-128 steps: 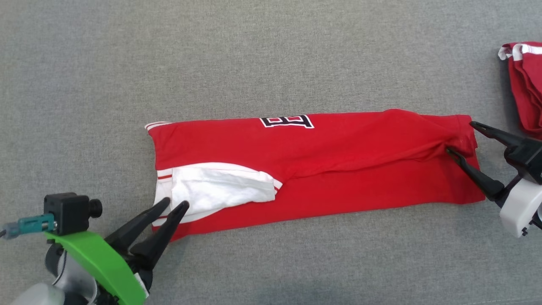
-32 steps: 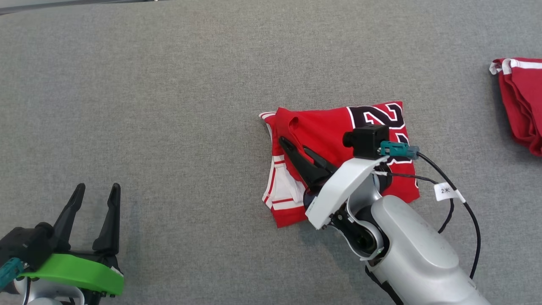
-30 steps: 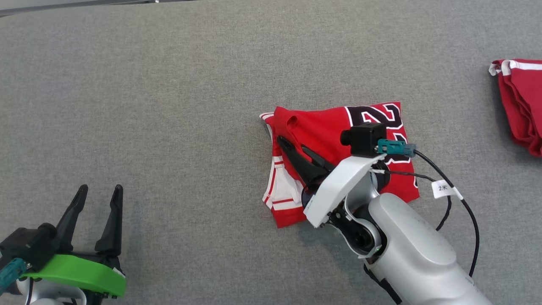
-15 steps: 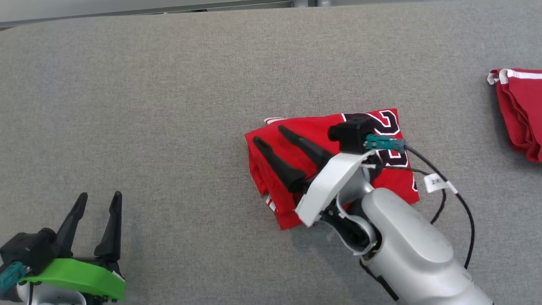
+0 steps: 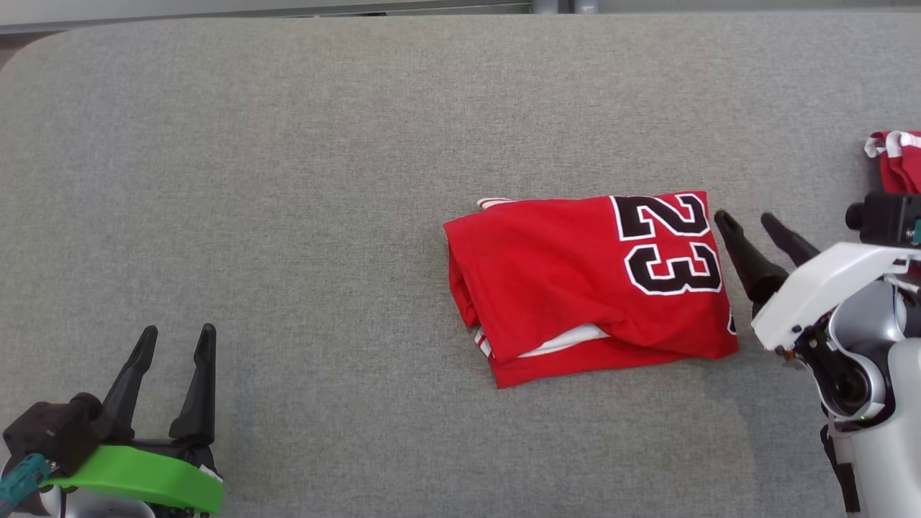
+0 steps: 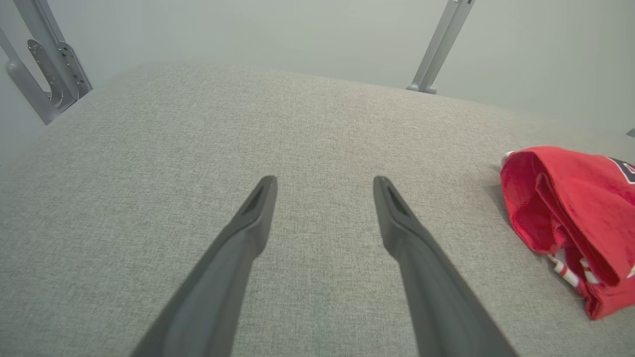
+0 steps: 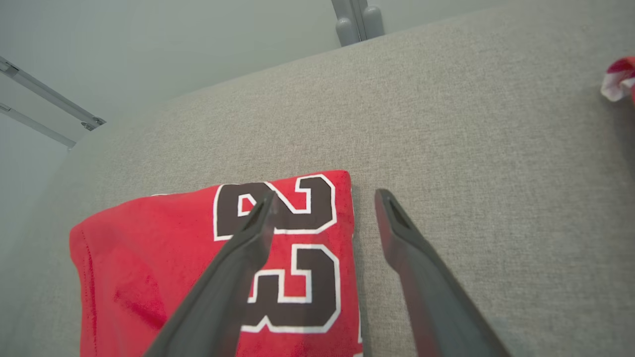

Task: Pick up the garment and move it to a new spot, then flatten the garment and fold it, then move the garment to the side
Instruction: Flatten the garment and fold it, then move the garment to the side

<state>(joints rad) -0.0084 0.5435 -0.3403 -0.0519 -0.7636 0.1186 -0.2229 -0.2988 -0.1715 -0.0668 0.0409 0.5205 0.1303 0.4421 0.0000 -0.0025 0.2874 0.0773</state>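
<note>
1. Two tools show in the head view, both with fingers spread wide and nothing held between them.
2. We see the garment [image 5: 575, 280], a red jersey with a black-and-white "23", lying folded into a rough rectangle on the grey counter [image 5: 288, 180], right of centre in that frame.
3. The right tool [image 5: 745, 217] sits at the right of the frame. Its fingertips are just beside the garment's right edge, level with the number, and as far as we can tell they are clear of the cloth.
4. In the right wrist view, one finger of the right tool [image 7: 325, 196] crosses in front of the "23" and the other lies over bare counter. The garment [image 7: 163, 258] takes the lower left of that frame.
5. The left tool [image 5: 178, 331] sits at the lower left of the head view, well apart from the garment, fingers pointing up the frame over bare counter.
6. In the left wrist view, the garment's folded end [image 6: 570, 198] lies at the right edge, with a white-striped layer peeking out beneath.
7. We also see a second red and white cloth [image 5: 896, 155] at the right edge of the head view, above the right tool.
</note>
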